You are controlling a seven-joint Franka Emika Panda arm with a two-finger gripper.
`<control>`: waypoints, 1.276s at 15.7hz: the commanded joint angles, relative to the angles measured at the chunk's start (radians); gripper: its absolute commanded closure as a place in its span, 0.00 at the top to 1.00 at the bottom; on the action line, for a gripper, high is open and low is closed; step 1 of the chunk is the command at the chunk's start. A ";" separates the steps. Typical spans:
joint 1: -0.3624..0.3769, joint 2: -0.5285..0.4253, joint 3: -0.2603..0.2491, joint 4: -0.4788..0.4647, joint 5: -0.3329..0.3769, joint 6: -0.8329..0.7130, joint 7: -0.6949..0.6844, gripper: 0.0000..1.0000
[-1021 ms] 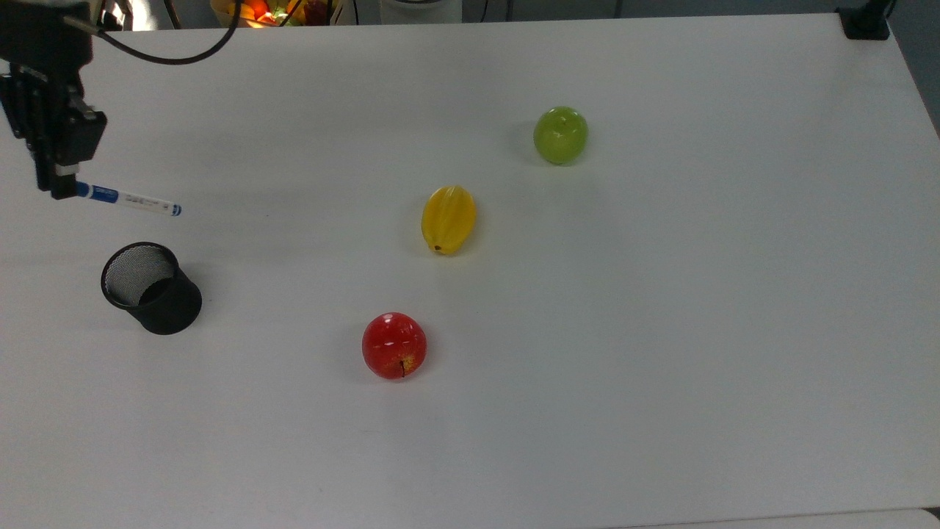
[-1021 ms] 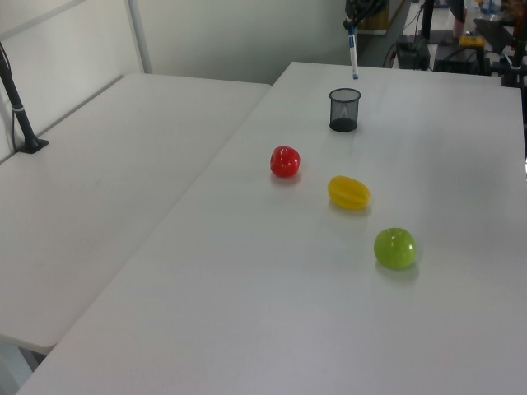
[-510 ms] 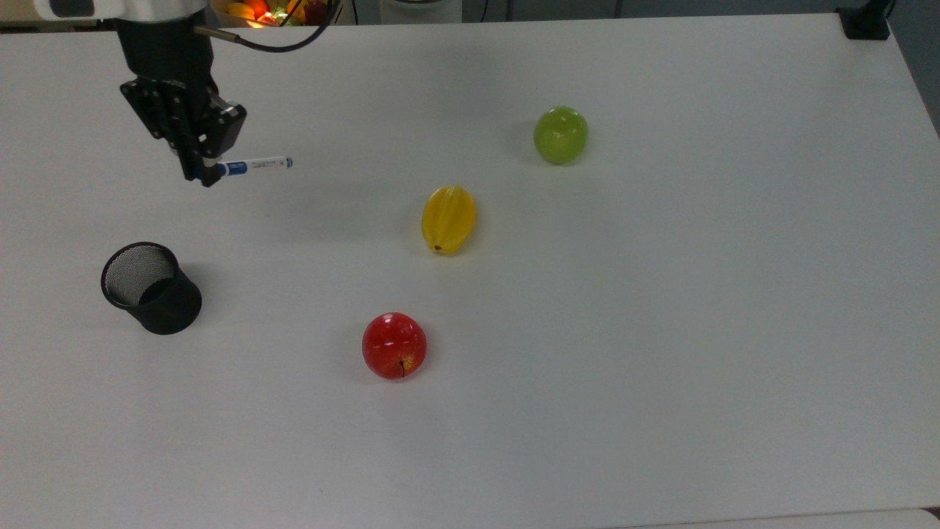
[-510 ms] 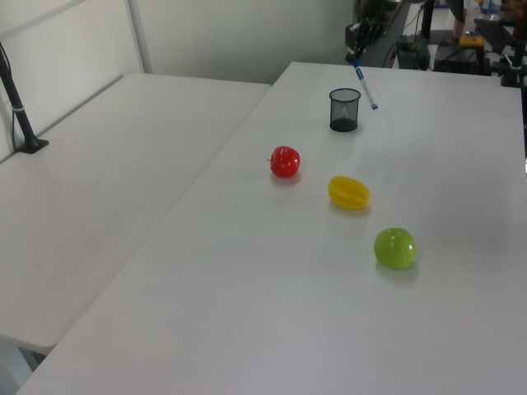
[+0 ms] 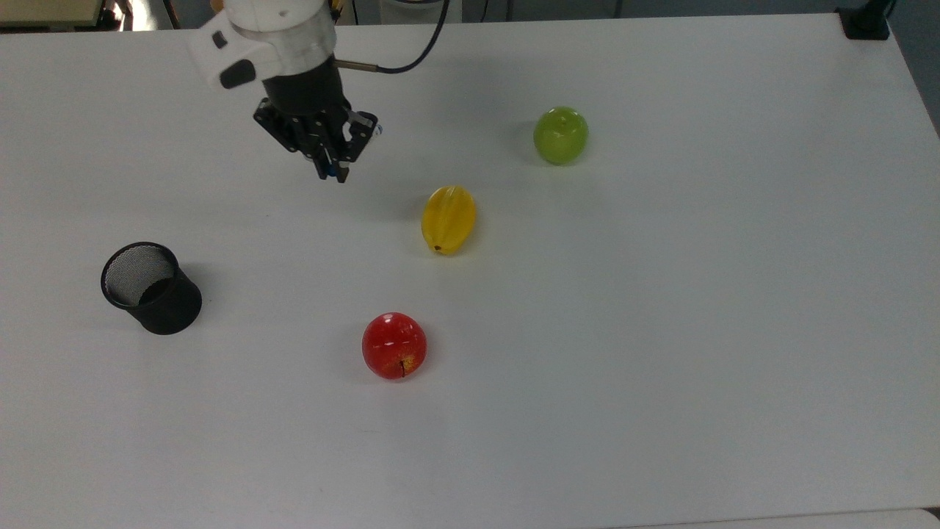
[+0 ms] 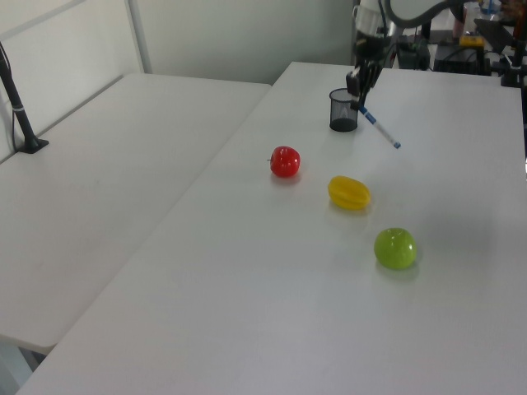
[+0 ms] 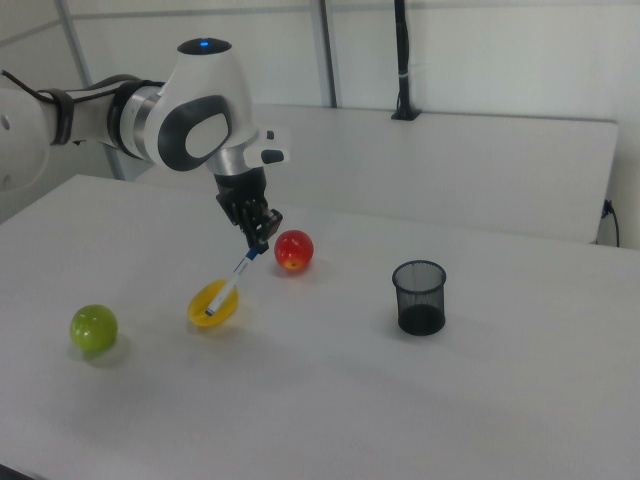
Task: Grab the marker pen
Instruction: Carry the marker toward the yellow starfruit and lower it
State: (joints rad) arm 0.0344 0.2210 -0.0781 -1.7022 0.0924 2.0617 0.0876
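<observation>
Marker pen [image 6: 379,130] up in the air, off the white table [image 5: 661,330]; held by its blue cap end in the gripper [image 7: 259,236], fingers clamped tight on it; hanging down at a slant, free tip low, in the right view in front of the yellow fruit [image 7: 214,305]; whether touching the fruit, cannot tell; in the top view mostly hidden under the gripper [image 5: 332,166], only a bit of blue peeking out.

Could slip out, held only at one end with the long part sticking out; a quick swing or a small bump might twist it loose; could then drop and roll off across the table. Could also knock the yellow fruit [image 5: 449,219] if carried lower, tip being the lowest part; might push it rolling. Red apple [image 5: 394,345] and green apple [image 5: 560,134] well apart from the gripper, so less likely to be hit.

Black mesh cup [image 5: 150,288] standing upright on the table, well apart from the gripper in the top view; looks empty inside, nothing poking out of the rim; same in the right view [image 7: 419,297]; in the left view [image 6: 344,109] just behind the gripper, no pens in it.
</observation>
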 commanded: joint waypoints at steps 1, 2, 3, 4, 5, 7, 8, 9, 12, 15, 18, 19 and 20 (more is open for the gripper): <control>0.061 -0.014 -0.014 -0.066 -0.005 -0.049 -0.048 0.02; 0.070 -0.011 -0.012 -0.076 -0.005 -0.072 -0.075 0.03; 0.076 -0.005 -0.005 -0.082 -0.005 -0.089 -0.100 0.03; 0.081 -0.002 0.003 -0.092 -0.005 -0.100 -0.118 0.03; 0.082 0.009 0.011 -0.105 -0.008 -0.101 -0.129 0.04; 0.082 0.034 0.029 -0.109 -0.031 -0.103 -0.141 0.05; 0.082 0.043 0.037 -0.114 -0.040 -0.104 -0.140 0.05; 0.084 0.047 0.046 -0.123 -0.045 -0.104 -0.138 0.05; 0.084 0.060 0.067 -0.145 -0.045 -0.104 -0.132 0.05; 0.084 0.083 0.077 -0.145 -0.045 -0.104 -0.127 0.15; 0.084 0.101 0.086 -0.143 -0.045 -0.101 -0.124 0.20; 0.084 0.103 0.087 -0.143 -0.045 -0.101 -0.124 0.21; 0.084 0.103 0.087 -0.142 -0.045 -0.101 -0.124 0.22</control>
State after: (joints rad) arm 0.1134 0.3283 0.0067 -1.8379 0.0598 1.9708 -0.0312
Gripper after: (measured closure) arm 0.806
